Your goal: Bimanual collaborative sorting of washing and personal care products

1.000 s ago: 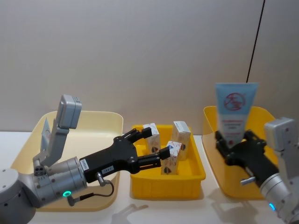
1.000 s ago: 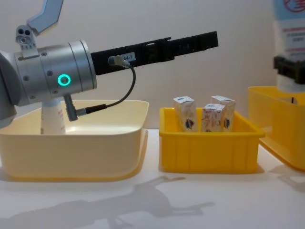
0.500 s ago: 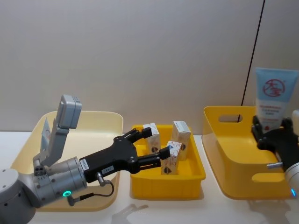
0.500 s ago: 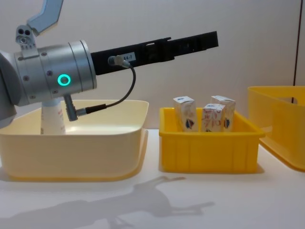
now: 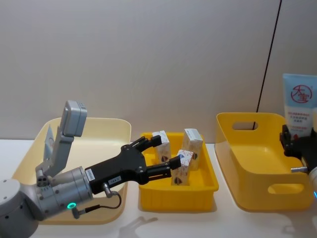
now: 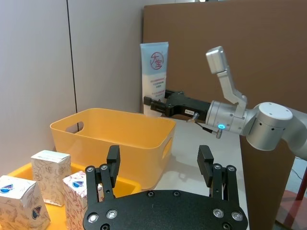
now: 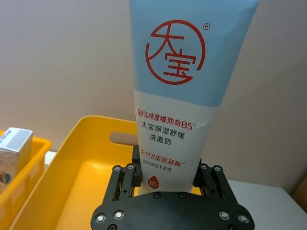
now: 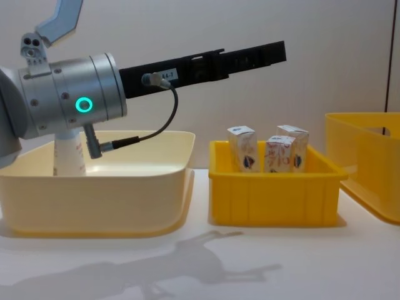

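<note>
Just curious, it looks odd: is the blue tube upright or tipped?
Upright: the tube stands straight, logo readable, its lower end clamped in the right pincer.

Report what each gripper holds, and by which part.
Right gripper clamps the upright squeeze tube by its lower white end. Left gripper is open, holding nothing.

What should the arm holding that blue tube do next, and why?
Probably lower the tube into the large yellow bin and release it. The right gripper clamps it upright by the large yellow bin, the left one hangs open above the cartons, and another tube stands in the pale bin.
</note>
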You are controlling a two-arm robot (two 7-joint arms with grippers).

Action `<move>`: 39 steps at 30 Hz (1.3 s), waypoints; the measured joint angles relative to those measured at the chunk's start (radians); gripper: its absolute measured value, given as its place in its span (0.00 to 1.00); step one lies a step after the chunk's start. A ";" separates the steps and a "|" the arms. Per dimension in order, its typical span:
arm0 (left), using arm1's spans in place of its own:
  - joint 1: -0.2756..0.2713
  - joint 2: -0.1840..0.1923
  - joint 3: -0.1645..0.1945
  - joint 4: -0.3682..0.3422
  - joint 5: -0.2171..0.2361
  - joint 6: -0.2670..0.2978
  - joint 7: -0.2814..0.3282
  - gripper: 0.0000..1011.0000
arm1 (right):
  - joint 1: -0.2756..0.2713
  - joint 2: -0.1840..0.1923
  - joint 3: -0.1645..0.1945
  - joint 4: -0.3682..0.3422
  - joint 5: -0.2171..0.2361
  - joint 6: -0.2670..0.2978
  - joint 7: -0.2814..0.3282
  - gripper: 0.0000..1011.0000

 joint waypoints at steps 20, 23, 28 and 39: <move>0.000 0.000 0.000 0.000 0.000 0.000 0.000 0.99 | 0.068 -0.044 -0.020 0.098 -0.006 0.119 0.023 0.56; 0.000 0.000 0.000 0.000 0.000 0.000 0.000 0.99 | 0.073 -0.048 -0.021 0.107 -0.008 0.126 0.024 0.64; 0.000 0.000 0.000 0.000 0.000 0.000 0.000 0.99 | 0.079 -0.053 -0.023 0.117 -0.009 0.134 0.025 0.79; 0.000 0.000 0.000 0.000 0.000 0.000 0.000 0.99 | 0.084 -0.058 -0.025 0.128 -0.010 0.142 0.027 0.99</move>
